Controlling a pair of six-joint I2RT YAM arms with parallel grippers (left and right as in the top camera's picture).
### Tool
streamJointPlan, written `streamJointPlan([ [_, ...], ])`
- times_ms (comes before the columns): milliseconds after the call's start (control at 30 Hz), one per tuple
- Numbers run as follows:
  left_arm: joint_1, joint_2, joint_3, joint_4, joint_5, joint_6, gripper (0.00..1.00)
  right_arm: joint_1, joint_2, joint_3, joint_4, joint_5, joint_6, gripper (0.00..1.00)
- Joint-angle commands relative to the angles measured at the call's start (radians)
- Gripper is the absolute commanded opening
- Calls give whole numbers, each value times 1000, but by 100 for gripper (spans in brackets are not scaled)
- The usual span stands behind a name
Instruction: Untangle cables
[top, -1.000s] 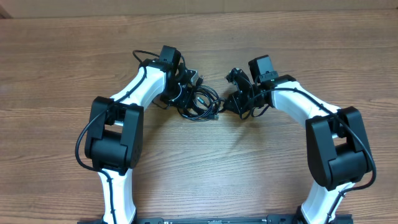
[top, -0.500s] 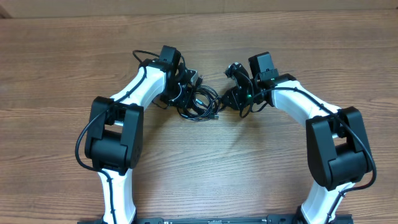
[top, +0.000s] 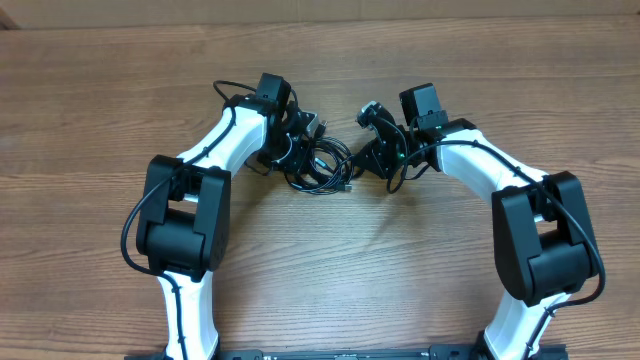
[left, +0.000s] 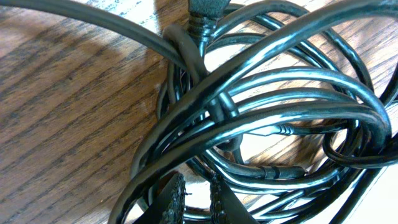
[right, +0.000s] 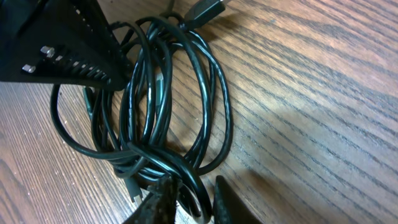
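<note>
The cables (top: 325, 163) are a tangled coil of thin black cords on the wooden table between my two arms. My left gripper (top: 300, 152) is at the coil's left side. In the left wrist view its fingers (left: 196, 200) stand close together, with a strand of the cables (left: 261, 118) crossing low between them. My right gripper (top: 368, 158) is at the coil's right side. In the right wrist view its fingers (right: 194, 200) close around one loop of the cables (right: 168, 106). A plug end (right: 208, 9) lies at the top of that view.
The wooden table (top: 400, 270) stretches all round the arms. The left gripper's black body (right: 62, 56) shows at the top left of the right wrist view, close to the coil. The arms' own thicker black wires (top: 225, 88) loop near the wrists.
The right wrist has shifted slightly up and to the left towards the coil. The left arm and the coil have stayed in place.
</note>
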Motion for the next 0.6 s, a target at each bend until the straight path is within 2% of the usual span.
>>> streamJointPlan([
  [0, 8, 22, -5, 0, -22, -14, 17, 3, 19, 26, 9, -18, -19, 22],
  [133, 8, 22, -5, 0, -22, -14, 17, 3, 29, 26, 9, -18, -19, 15],
  [367, 8, 22, -5, 0, -22, -14, 17, 2, 53, 26, 20, -16, -18, 15],
  [433, 8, 22, -5, 0, -22, -14, 17, -2, 50, 30, 19, -18, -9, 4],
  [567, 8, 22, -5, 0, -22, -13, 17, -36, 14, 47, -23, -63, 58, 4],
])
